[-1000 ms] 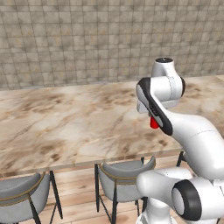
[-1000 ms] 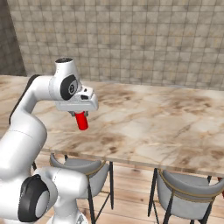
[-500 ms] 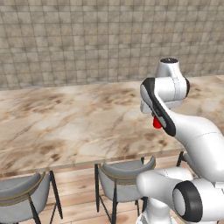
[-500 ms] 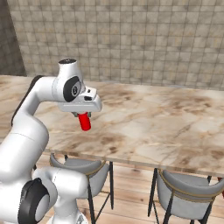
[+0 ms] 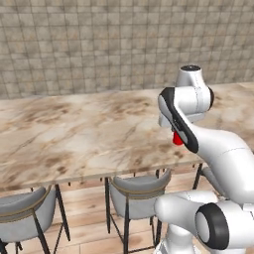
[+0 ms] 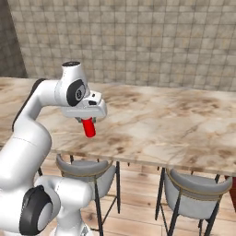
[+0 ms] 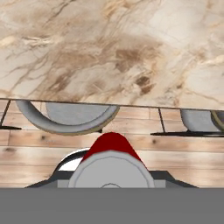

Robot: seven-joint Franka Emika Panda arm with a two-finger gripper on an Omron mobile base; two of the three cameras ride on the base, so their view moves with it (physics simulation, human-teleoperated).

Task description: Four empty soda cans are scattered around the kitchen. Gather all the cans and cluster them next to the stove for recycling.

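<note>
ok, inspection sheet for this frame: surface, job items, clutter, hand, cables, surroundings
surface: marble counter, bare as far as seen
job's things: one red soda can held in the air above the counter's near edge; stove nothing seen
clutter: nothing seen
hand: hand shut on the soda can, can hanging down
cables: nothing seen
surroundings: grey stools tucked under the counter, tiled wall behind, wood plank floor

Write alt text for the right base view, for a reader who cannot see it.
A white robot arm's gripper holds a small red cylindrical soda can above the near edge of a long beige-brown marble counter. Two grey stools on dark legs stand under the counter's edge, and a tan tiled wall rises behind it.
</note>
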